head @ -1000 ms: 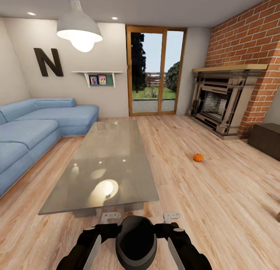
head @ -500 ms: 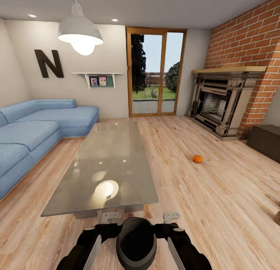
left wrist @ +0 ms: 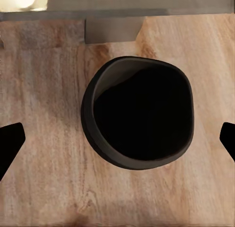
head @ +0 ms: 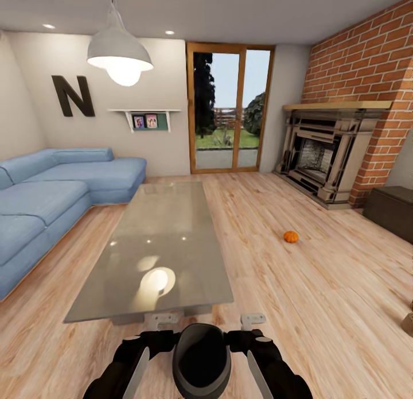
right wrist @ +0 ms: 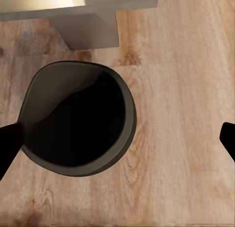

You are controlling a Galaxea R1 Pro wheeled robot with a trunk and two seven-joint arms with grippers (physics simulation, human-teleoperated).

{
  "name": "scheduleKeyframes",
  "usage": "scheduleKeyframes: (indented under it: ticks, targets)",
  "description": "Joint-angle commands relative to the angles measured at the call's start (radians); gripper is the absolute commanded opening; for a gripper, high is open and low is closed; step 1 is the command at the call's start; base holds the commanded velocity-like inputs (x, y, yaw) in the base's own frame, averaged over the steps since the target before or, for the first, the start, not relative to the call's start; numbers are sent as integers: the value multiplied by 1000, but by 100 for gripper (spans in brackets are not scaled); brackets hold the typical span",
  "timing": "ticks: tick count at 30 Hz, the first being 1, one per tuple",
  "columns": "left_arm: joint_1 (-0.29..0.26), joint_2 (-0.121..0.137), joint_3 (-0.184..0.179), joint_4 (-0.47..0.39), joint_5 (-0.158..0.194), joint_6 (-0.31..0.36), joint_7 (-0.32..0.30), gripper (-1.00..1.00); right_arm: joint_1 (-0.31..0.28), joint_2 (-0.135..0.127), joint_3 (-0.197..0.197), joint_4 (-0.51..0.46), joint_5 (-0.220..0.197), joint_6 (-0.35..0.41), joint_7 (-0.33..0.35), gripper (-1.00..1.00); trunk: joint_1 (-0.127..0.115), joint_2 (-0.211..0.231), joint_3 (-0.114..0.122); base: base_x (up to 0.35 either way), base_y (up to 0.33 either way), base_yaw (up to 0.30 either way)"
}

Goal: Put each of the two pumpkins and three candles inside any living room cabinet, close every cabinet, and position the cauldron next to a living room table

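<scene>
Backing off slightly, the view widens while the cauldron (head: 201,357) sits between both arms, left gripper (left wrist: 117,141) and right gripper (right wrist: 117,141) spread wide, so rolling forward could knock it into the table (head: 160,244).

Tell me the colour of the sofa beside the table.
The sofa is light blue; the head view shows it best.

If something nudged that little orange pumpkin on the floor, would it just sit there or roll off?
The pumpkin looks round and sits on smooth bare wooden floor, so it would probably roll. Its ribs might make the roll wobbly and short. It seems small, so likely light and easily pushed.
</scene>
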State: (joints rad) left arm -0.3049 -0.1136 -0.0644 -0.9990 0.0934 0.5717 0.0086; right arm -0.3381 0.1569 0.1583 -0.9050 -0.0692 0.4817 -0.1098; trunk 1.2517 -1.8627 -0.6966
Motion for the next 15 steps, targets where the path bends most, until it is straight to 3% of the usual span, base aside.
scheduleKeyframes:
  ticks: [1,5,15]
  targets:
    - [0,0,1,-1,9,5,2,100,-1,-1,3,-1,-7,5,-8,100,-4,7,2,-227,68,0]
    - [0,0,0,-1,9,5,2,100,-1,0,3,-2,-7,5,-8,100,-20,35,15,-174,51,0]
    - [0,0,0,-1,9,5,2,100,-1,-1,3,-2,-7,5,-8,100,-58,105,46,-19,5,0]
